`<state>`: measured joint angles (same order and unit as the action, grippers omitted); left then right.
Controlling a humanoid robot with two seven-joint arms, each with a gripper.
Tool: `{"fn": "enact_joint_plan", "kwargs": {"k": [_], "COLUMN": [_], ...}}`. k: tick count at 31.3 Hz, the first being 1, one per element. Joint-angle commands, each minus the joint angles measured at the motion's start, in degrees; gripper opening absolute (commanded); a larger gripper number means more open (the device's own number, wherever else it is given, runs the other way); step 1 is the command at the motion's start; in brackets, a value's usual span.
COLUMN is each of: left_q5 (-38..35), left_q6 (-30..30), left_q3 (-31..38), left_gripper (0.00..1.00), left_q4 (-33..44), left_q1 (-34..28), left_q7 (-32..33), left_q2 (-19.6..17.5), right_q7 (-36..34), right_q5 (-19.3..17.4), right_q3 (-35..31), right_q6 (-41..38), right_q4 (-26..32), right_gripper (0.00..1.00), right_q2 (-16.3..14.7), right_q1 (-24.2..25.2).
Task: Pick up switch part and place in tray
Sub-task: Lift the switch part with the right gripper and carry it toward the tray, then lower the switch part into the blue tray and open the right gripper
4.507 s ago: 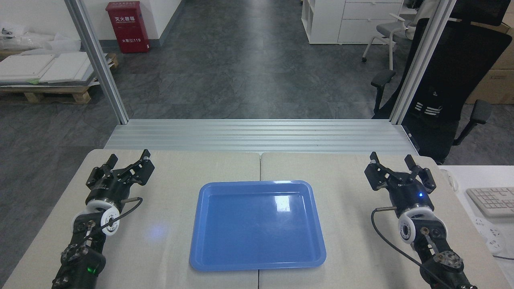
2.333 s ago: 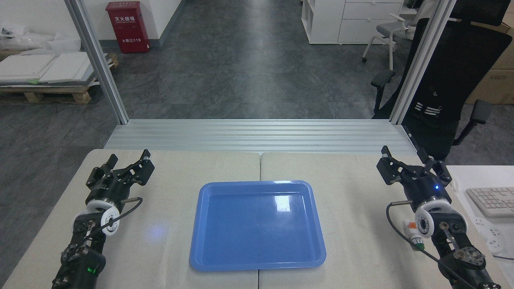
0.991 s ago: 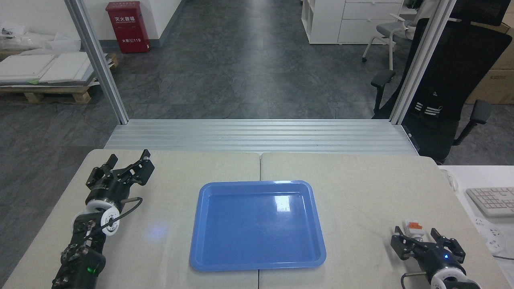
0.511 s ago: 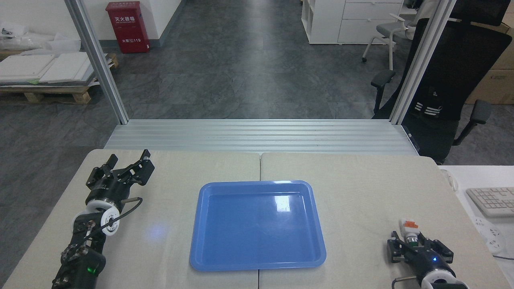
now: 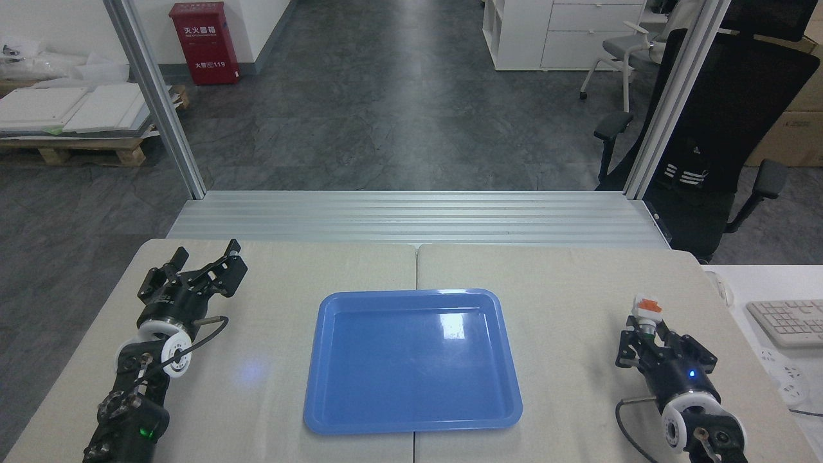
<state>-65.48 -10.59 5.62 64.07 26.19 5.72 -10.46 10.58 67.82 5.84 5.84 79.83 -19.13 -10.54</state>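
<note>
At the right side of the counter (image 5: 578,296), the right tool (image 5: 646,334) holds the switch part (image 5: 646,310), its fingers closed around the silvery middle while the orange-red block and white body stick out beyond the fingertips, pointing away from the robot. The part looks lifted clear of the counter, though the height cannot be judged for certain from this view. The tray (image 5: 411,424) lies in the middle of the counter, well apart from the part, and nothing lies in it.

The step in hand appears to be the carry: the pick looks done and the placing is not yet done. The next move calls for bringing the right arm leftward over the tray's raised rim, lowering the part close to the glossy floor, and only then parting the fingers, since so small a piece could bounce or slide if let go from high up.

The left tool (image 5: 206,267) rests at the far left of the counter with its fingers spread and nothing between them.

On the floor beyond stands a red cabinet (image 5: 204,43) with white Chinese characters and the number 119.
</note>
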Motion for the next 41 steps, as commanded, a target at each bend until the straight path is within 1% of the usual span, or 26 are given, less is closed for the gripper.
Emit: {"fn": "enact_joint_plan", "kwargs": {"k": [1,3,5,6,9,13,17,19,24,30,37,41], "left_q5": [0.00,0.00,0.00,0.00,0.00,0.00,0.00,0.00,0.00,0.00,0.00,0.00], "left_q6": [-0.04,-0.04,0.05,0.05,-0.04,-0.04,-0.04,-0.04,0.05,0.05,-0.04,-0.04], "left_q3": [0.00,0.00,0.00,0.00,0.00,0.00,0.00,0.00,0.00,0.00,0.00,0.00], "left_gripper": [1.00,1.00,1.00,1.00,1.00,1.00,1.00,1.00,1.00,1.00,1.00,1.00], "left_q4": [0.00,0.00,0.00,0.00,0.00,0.00,0.00,0.00,0.00,0.00,0.00,0.00], "left_q1": [0.00,0.00,0.00,0.00,0.00,0.00,0.00,0.00,0.00,0.00,0.00,0.00], "left_q7": [-0.01,-0.01,-0.01,-0.01,-0.01,-0.01,-0.01,-0.01,-0.01,-0.01,-0.01,-0.01], "left_q2": [0.00,0.00,0.00,0.00,0.00,0.00,0.00,0.00,0.00,0.00,0.00,0.00], "right_q7": [-0.13,0.31,1.19,1.37,2.24,6.20,6.73,7.25,9.89,11.30,14.73,14.73], "right_q5": [-0.05,0.30,1.09,1.70,4.86,6.01,8.91,10.23,13.92,15.33,19.46,19.55], "right_q3": [0.66,3.72,8.55,10.40,15.50,20.87,26.14,27.46,27.91,27.65,27.65,27.47], "right_q6": [-0.74,-0.66,-0.13,0.05,1.36,2.77,4.44,4.88,5.15,5.15,5.06,5.06], "right_q4": [5.85,6.82,6.83,6.83,6.83,6.74,6.21,5.86,5.07,4.45,2.87,1.55], "right_gripper": [0.22,0.22,0.22,0.22,0.23,0.23,0.23,0.23,0.24,0.25,0.28,0.29], "right_q2": [4.53,7.07,9.97,10.86,12.79,14.90,15.17,15.26,15.87,15.44,15.61,15.52], "right_q1": [-3.69,-5.80,-7.82,-8.35,-10.02,-10.99,-10.82,-10.38,-8.54,-5.20,-2.73,-2.82]}}
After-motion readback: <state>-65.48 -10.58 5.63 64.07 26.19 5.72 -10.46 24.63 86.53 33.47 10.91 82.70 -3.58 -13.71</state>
